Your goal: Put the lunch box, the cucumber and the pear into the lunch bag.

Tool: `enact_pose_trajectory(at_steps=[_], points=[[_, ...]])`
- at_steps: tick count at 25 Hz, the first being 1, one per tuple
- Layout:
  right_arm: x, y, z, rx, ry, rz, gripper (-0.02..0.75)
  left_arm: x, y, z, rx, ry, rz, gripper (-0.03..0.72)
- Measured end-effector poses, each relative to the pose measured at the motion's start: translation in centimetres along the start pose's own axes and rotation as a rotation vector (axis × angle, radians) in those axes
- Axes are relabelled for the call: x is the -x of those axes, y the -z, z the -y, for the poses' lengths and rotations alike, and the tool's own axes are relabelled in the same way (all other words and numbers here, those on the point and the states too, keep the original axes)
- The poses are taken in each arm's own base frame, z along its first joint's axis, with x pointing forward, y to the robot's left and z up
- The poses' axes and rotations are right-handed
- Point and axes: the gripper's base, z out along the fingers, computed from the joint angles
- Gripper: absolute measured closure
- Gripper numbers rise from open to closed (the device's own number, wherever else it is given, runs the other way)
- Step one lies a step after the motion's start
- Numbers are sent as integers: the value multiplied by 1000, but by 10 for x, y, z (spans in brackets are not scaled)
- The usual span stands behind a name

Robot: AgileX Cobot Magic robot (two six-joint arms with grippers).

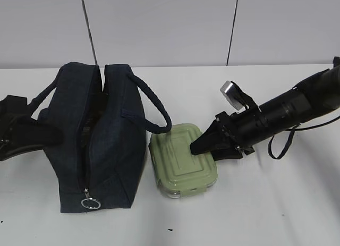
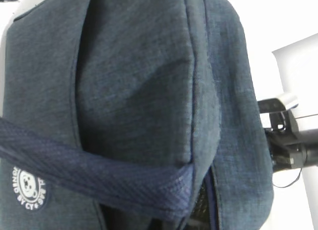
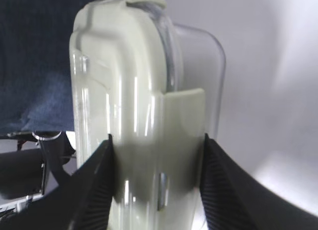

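Note:
The navy lunch bag [image 1: 114, 145] stands left of centre, its top zipper parted and the ring pull [image 1: 90, 203] at the near end. My left gripper [image 1: 50, 133] is at its left side, shut on the bag's handle [image 2: 99, 175]; its jaws are hidden in the left wrist view, which the bag [image 2: 134, 76] fills. The sage-green lunch box [image 1: 180, 161] lies on the table right of the bag. My right gripper [image 1: 199, 145] is shut on its right end, both pads pressed against the box [image 3: 124, 91]. The cucumber and the pear are out of view.
The white table [image 1: 265, 203] runs back to a grey panelled wall. The bag's other handle [image 1: 154, 105] arches over toward the lunch box. A loose black cable [image 1: 279, 145] hangs under my right arm.

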Motion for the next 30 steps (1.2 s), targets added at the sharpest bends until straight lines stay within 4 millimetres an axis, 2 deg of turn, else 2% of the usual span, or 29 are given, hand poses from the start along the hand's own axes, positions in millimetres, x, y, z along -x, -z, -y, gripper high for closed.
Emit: enact_pose_trajectory(at_steps=[5,12,24,30], points=[[18,7,-6,-37,27,5,367,0,0,0,0,0,0,707],[32,18,-10,-93,74,-15,367,0,0,0,0,0,0,707],[67,67,-15,-140,79,123,367,0,0,0,0,0,0,707],[84,88,-45,-135,144,187,368,0,0,0,0,0,0,707]])
